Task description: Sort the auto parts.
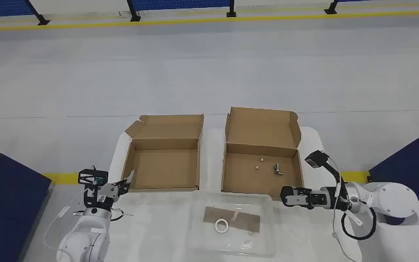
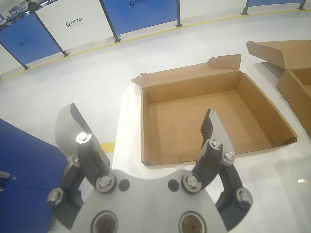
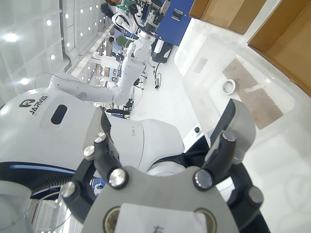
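Note:
A clear plastic tray (image 1: 265, 216) at the table's front holds a white ring (image 1: 222, 226) lying on a brown card (image 1: 232, 219); the ring (image 3: 229, 86) also appears in the right wrist view. Two open cardboard boxes stand behind it. The left box (image 1: 163, 167) is empty inside (image 2: 206, 120). The right box (image 1: 262, 167) holds a small metal part (image 1: 278, 169) and two tiny pieces (image 1: 259, 162). My left gripper (image 1: 123, 185) hangs open near the left box's front left corner. My right gripper (image 1: 286, 196) is open beside the tray's right end, holding nothing.
The white table (image 1: 157, 209) has bare room left of the tray. Blue partitions (image 2: 136, 3) stand across the floor, with a yellow floor line (image 1: 209, 19) before them. A blue panel (image 1: 16, 196) lies close to the left arm.

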`<control>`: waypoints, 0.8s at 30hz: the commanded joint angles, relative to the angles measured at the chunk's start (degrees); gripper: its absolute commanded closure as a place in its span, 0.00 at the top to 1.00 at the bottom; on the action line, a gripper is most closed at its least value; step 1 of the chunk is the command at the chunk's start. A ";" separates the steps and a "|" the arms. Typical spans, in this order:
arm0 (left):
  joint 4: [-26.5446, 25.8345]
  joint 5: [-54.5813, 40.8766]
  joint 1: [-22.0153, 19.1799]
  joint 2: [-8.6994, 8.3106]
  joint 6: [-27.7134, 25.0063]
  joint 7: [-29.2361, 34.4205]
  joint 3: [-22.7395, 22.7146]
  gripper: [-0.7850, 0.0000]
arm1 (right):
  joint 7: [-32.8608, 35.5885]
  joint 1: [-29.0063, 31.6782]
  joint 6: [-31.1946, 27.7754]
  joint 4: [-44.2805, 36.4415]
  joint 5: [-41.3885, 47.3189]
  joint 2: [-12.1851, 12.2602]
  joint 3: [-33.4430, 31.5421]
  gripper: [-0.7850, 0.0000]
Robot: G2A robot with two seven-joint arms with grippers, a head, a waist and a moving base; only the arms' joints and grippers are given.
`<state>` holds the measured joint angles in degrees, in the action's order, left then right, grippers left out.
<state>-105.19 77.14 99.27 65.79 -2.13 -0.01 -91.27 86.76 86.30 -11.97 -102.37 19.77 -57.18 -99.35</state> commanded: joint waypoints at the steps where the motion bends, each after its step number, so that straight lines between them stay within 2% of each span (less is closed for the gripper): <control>1: -3.90 2.88 0.94 -0.29 -4.67 1.77 0.55 1.00 | 0.00 0.00 0.00 0.00 0.00 0.00 0.00 1.00; 3: -6.94 3.40 2.17 -0.51 -9.29 4.69 1.42 1.00 | 0.00 0.00 0.00 0.00 0.00 0.00 0.00 1.00; 4: -9.72 4.03 2.80 -0.74 -13.58 6.64 2.00 1.00 | 0.00 0.00 0.00 0.00 0.00 0.00 0.00 1.00; 15: -10.60 4.84 2.81 -0.81 -14.33 6.84 2.03 1.00 | 0.00 0.00 0.00 0.00 0.00 0.00 0.00 1.00; 17: -13.63 6.11 2.46 -0.96 -16.19 8.41 2.28 1.00 | 0.00 0.00 0.00 0.00 0.00 0.00 0.00 1.00; 20: -20.64 7.96 2.90 -1.32 -20.91 16.88 2.90 1.00 | 0.00 0.00 0.00 0.00 0.00 0.00 0.00 1.00; 24: -27.41 6.91 1.58 -1.59 -26.65 33.73 6.14 1.00 | 0.00 0.00 0.00 0.00 0.00 0.00 0.00 1.00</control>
<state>-131.74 84.63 101.15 64.24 -27.63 27.87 -86.07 86.76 86.30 -11.97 -102.37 19.77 -57.18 -99.35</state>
